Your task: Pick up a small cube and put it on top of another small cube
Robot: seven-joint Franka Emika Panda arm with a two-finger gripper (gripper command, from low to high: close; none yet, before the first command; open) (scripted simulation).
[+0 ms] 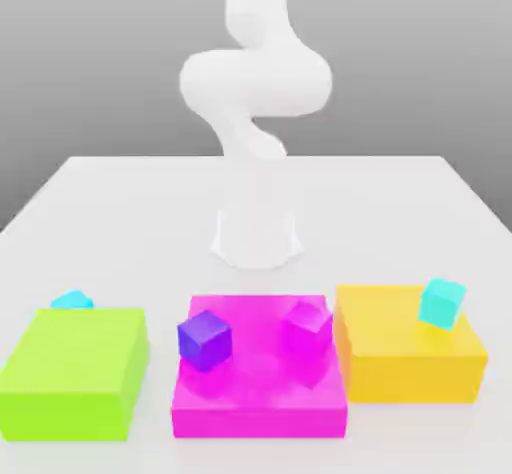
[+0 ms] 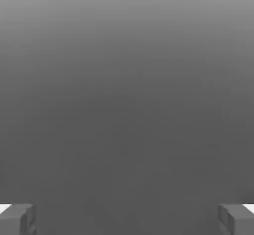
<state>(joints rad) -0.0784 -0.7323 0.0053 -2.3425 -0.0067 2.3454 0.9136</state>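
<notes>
Standing on: a white table (image 1: 120, 212), three big flat blocks in a row along its near edge, the white arm (image 1: 255, 92) rising from its base (image 1: 257, 237) at the table's middle, farther back.
Small cube: a tiny sky-blue cube (image 1: 72, 301) sits at the far edge of the lime-green block (image 1: 75, 372), on the exterior view's left; only its top shows above the block, so whether it rests on the block or on the table just behind cannot be told.
Turquoise cube: a greener small cube (image 1: 441, 303) rests tilted on the yellow block (image 1: 410, 352), near that block's far right corner, on the exterior view's right.
Purple cube: a small purple cube (image 1: 204, 339) sits on the left part of the magenta block (image 1: 260, 402), the middle block of the row.
Magenta cube: a small magenta cube (image 1: 306, 327) sits on the right part of the same middle block, apart from the purple one.
Gripper: in the hand view the gripper (image 2: 127, 219) has its two grey fingertips (image 2: 17, 219) set wide apart at the two lower corners, with nothing between them, against plain grey background.
Arm: in the exterior view it bends well above the table, far behind the row of blocks, touching none of the cubes.
</notes>
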